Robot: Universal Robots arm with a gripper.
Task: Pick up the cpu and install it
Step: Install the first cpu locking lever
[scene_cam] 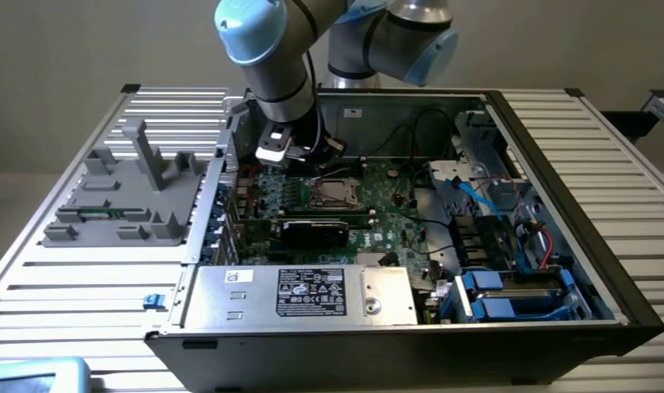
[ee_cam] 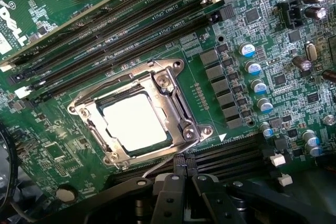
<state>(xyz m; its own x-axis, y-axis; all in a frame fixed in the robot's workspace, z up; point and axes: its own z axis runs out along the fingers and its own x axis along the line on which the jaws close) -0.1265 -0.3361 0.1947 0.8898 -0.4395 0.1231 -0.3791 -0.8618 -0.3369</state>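
Note:
The cpu (ee_cam: 137,121), a square chip with a shiny silver top, lies flat inside the socket on the green motherboard (ee_cam: 262,40). The socket's metal frame (ee_cam: 173,95) surrounds its edges. My gripper (ee_cam: 184,167) is shut, its black fingertips (ee_cam: 176,174) pressed together just beside the socket's corner, close to a thin wire lever (ee_cam: 163,162). Nothing shows between the fingers. In the exterior view my gripper (scene_cam: 308,160) hangs low inside the open computer case, just beyond the socket (scene_cam: 334,194) with the cpu (scene_cam: 334,195) in it.
Long black memory slots (ee_cam: 121,35) run beside the socket, and a row of capacitors (ee_cam: 254,85) stands nearby. A black card (scene_cam: 315,229) and the silver power supply (scene_cam: 304,292) lie closer to the case's front. A grey fixture (scene_cam: 129,196) sits on the exterior view's left.

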